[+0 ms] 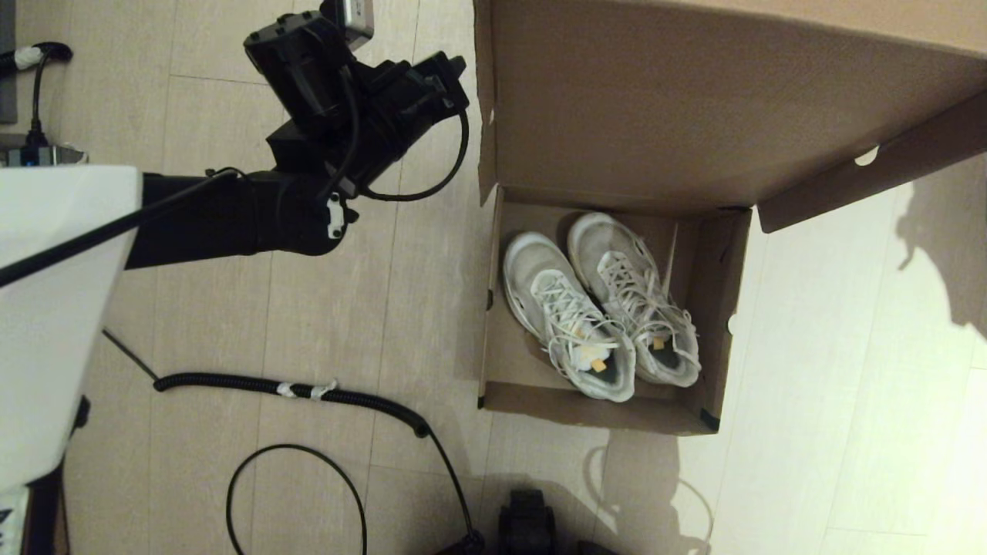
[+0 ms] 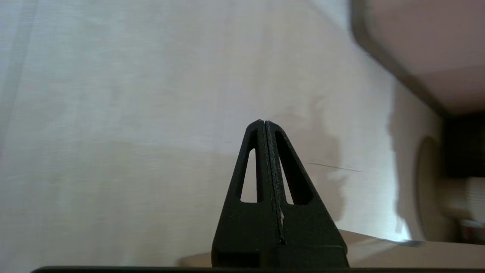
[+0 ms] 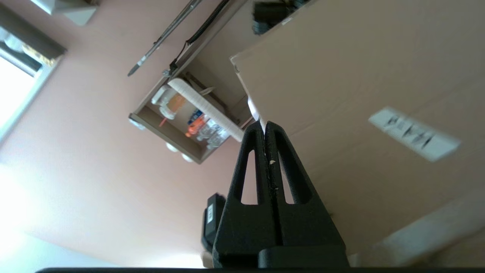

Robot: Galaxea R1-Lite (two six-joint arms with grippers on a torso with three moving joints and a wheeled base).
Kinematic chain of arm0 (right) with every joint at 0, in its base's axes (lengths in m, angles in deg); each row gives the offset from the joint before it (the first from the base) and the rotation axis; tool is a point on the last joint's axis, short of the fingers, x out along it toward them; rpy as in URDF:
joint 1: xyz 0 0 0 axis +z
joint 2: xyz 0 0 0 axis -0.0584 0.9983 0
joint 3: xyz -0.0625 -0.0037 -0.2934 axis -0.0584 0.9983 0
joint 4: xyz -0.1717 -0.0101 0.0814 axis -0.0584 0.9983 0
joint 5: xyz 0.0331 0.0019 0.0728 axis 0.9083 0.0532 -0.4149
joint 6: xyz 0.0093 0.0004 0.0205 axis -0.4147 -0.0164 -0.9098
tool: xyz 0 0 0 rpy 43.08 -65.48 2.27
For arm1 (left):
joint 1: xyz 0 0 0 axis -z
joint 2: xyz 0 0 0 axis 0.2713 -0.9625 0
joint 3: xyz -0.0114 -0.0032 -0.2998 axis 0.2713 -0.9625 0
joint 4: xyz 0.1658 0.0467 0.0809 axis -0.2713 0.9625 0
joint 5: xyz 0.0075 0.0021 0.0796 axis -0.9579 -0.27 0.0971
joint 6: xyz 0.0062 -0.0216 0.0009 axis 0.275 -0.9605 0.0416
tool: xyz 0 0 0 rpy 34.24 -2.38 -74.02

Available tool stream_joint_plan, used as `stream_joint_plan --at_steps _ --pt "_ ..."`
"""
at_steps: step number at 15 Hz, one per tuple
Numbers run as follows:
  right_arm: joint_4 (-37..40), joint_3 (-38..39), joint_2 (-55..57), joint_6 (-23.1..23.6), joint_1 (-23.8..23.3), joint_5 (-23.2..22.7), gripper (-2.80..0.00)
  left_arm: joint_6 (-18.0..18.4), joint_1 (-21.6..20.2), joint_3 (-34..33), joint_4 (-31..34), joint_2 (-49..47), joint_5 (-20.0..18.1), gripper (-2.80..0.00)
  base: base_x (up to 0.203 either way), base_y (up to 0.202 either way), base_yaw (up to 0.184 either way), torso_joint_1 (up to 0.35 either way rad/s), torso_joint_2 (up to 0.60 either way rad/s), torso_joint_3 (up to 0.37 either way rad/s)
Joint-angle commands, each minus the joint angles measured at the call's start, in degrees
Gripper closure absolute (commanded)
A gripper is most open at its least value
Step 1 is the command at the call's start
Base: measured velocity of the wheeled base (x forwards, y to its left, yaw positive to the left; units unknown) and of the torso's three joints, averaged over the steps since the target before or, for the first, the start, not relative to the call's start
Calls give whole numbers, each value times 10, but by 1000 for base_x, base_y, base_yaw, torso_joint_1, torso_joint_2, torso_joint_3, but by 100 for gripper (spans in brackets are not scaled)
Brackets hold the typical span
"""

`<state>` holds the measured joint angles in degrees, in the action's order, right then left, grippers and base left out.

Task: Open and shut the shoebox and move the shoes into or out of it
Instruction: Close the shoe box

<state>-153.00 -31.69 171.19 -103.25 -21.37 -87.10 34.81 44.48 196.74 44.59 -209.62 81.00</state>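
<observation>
Box: my closed right gripper (image 3: 265, 127) is propping the plain brown cardboard shoebox (image 1: 493, 308) lid.
Shoes: white mesh sneakers (image 1: 601, 304) are sitting inside.
Left: closed gripper (image 2: 264, 123) is idling beside the box.
Risk: lid slipping, I'm judging.

The floor (image 1: 810, 347) is pale wood-look planking laid in long boards, with bright patches of light on its right side. Directly on it stands the shoebox (image 1: 594, 405), open, its lid (image 1: 678, 100) raised at the far side; dark tape marks its near corners. To the left of the box a black corrugated cable (image 1: 231, 383) runs across the boards, wrapped at one spot with white tape, and a thin black wire (image 1: 308, 455) loops on the floor nearer the robot.
</observation>
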Motion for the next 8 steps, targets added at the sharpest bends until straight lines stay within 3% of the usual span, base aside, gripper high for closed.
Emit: stream_joint_plan --at_steps 1,4,8 --pt "-5 57 -49 -6 1 -8 0 -1 21 0 0 20 -2 0 0 0 0 0 0 0" --pt "-5 174 -104 7 4 -10 0 6 46 0 0 25 -2 0 0 0 0 0 0 0" --pt "-5 351 -213 73 5 -10 0 13 63 0 11 37 -8 0 0 0 0 0 0 0"
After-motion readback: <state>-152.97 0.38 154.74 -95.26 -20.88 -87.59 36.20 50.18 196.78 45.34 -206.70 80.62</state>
